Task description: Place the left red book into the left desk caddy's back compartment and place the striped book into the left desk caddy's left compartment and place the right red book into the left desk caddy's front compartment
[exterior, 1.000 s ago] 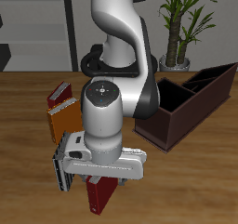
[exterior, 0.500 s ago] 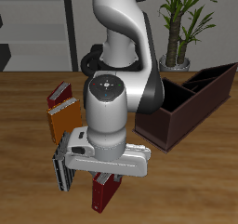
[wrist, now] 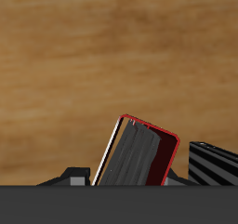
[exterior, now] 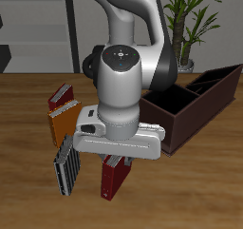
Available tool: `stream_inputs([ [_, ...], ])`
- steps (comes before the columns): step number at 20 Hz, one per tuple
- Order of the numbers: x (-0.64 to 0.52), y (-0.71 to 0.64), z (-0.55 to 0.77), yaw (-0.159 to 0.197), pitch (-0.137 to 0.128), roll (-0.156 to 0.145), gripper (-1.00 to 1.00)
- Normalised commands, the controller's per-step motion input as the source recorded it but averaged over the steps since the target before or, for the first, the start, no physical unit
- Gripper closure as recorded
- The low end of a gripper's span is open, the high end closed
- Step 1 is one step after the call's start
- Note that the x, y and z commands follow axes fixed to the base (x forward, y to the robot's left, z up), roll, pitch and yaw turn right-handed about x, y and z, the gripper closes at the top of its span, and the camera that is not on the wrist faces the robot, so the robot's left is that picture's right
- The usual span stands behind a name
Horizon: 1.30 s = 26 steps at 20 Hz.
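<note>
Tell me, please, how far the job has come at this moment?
Nothing looks placed: the left desk caddy shows no book inside. In hand: the gripper holds the right red book above the table. Left: the striped book and the left red book lie on the table beside the orange book.

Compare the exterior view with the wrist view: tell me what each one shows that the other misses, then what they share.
Only the exterior view shows the left desk caddy, the left red book, an orange book, a potted plant and the arm's body. Only the wrist view shows, close up, the dark grey page edge of the right red book between the gripper's parts. Both show that crimson book under the gripper, the striped book beside it, and the wooden table.
</note>
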Motion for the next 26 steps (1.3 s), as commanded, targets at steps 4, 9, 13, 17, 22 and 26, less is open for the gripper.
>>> stream_inputs([
  [4, -0.31, 0.16, 0.62, 0.004, -0.025, -0.092, 1.0],
  [9, -0.36, 0.24, 0.5, -0.045, -0.04, -0.021, 1.0],
  [13, -0.53, 0.3, 0.62, -0.018, -0.047, -0.058, 1.0],
  [17, -0.81, 0.24, 0.77, -0.09, -0.061, -0.066, 1.0],
  [22, -0.4, 0.09, 0.34, -0.045, -0.031, -0.022, 1.0],
  [26, -0.68, 0.27, 0.33, -0.009, -0.051, -0.03, 1.0],
])
